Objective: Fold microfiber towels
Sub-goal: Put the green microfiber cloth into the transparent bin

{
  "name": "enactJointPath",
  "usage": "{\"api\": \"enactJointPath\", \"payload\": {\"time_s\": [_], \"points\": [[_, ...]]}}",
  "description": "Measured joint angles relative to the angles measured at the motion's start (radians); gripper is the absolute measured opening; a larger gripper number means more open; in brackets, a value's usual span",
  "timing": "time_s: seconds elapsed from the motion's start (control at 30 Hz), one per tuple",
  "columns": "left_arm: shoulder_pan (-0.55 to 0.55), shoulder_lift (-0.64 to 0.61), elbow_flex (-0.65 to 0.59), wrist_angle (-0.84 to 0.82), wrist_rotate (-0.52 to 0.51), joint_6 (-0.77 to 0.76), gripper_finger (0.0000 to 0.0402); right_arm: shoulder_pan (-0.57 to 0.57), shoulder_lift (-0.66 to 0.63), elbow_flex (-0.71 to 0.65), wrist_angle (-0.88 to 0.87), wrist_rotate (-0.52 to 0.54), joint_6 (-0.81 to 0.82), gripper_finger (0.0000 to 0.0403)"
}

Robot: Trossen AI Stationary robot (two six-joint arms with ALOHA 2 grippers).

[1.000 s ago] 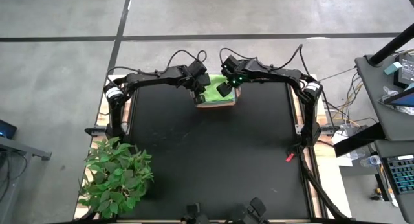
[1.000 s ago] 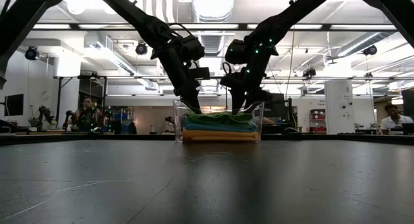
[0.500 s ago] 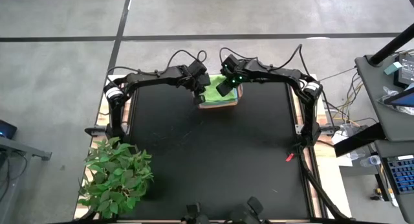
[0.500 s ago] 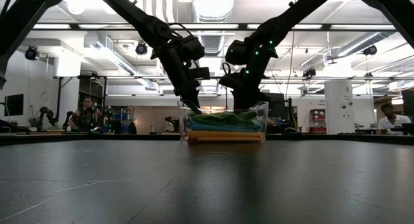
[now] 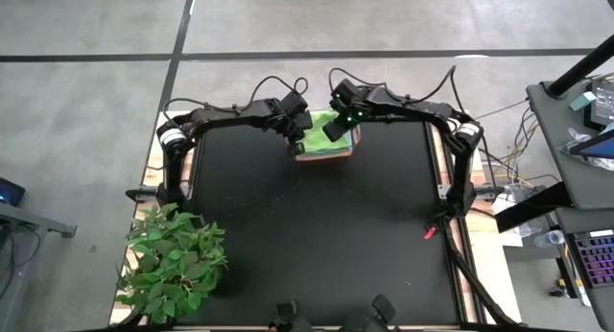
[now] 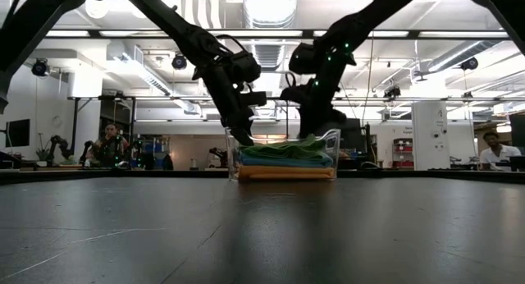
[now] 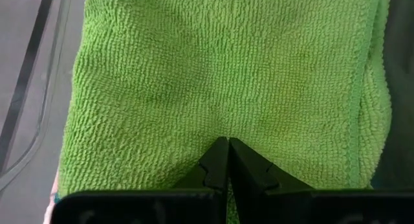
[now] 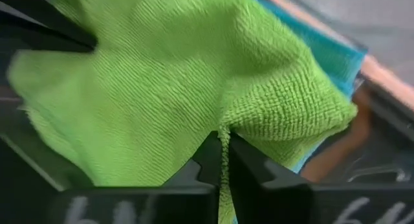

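Black tabletop (image 5: 317,236) carries a leafy plant (image 5: 173,265) at its near left corner and a clear bin (image 6: 283,157) at the far edge. Inside the bin sits the towel stack, lime green towel (image 8: 162,81) on top. Right gripper (image 8: 222,149) pinches its fabric; left gripper (image 7: 228,153) presses together against it.

Grey floor (image 5: 86,102) — ceiling lights (image 6: 267,3) on.

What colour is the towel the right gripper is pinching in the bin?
Lime green towel, shown best in the right wrist view, pinched by the right gripper.
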Motion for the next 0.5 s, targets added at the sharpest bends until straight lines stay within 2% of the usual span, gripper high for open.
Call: {"api": "enactJointPath", "payload": {"time_s": [0.17, 0.37, 0.5], "points": [[0.000, 0.001, 0.000, 0.000, 0.000, 0.000, 0.0000, 0.002, 0.022, 0.000, -0.018, 0.037, 0.011, 0.0045], [0.000, 0.001, 0.000, -0.001, -0.001, 0.001, 0.0000, 0.002, 0.016, 0.000, -0.026, 0.074, 0.070, 0.0124], [0.000, 0.001, 0.000, -0.003, -0.006, 0.008, 0.0000, 0.002, 0.015, 0.007, -0.066, 0.167, 0.072, 0.0174]]}}
